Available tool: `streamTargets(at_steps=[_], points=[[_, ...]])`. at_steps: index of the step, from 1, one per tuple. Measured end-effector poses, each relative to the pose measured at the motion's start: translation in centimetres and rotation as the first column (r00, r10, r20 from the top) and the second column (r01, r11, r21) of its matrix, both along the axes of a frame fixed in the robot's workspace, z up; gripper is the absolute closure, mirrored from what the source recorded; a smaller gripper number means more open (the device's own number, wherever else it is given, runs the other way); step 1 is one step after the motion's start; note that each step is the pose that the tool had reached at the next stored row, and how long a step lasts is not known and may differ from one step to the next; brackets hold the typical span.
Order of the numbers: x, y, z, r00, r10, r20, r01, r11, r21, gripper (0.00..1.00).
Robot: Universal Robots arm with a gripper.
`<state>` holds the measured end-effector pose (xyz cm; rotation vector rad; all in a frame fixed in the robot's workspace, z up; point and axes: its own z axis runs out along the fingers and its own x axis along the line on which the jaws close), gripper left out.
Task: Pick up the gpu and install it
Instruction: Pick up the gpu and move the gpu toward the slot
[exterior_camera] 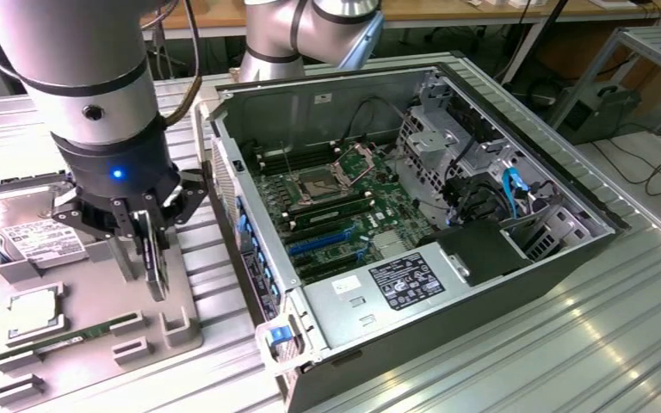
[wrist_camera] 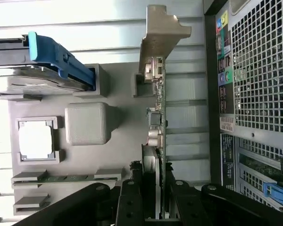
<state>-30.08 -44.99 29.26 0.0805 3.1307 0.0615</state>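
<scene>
Gripper [wrist_camera: 153,188]: its 2 fingers [wrist_camera: 132,200] are closed onto the gpu [wrist_camera: 159,117], which stands on edge between them over the grey parts tray [wrist_camera: 118,146]. The card's pale bracket [wrist_camera: 162,33] sits just beside a holder block on the tray. Whether the card has cleared its holder cannot be told.

Judged status: grasp made, installation not done. Farther off, the open computer case [exterior_camera: 342,103] lies on its side, its blue expansion slots [exterior_camera: 319,243] unoccupied.

The wrist view gives the card edge-on and the grip line. The exterior view gives the motherboard [exterior_camera: 342,202] and the destination slots.
</scene>
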Motion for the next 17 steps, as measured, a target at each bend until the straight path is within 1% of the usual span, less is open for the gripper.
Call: streamTargets(at_steps=[1,2,3,17], points=[[0.0,0.0,1.18,1.0,0.0,-0.0007,0.0,1.0,0.0,0.73],[0.0,0.0,1.94,1.0,0.0,-0.001,0.0,1.0,0.0,0.73],[0.0,0.0,2.21,1.0,0.0,-0.001,0.0,1.0,0.0,0.73],[0.0,0.0,4.04,1.0,0.0,-0.0014,0.0,1.0,0.0,0.73]])
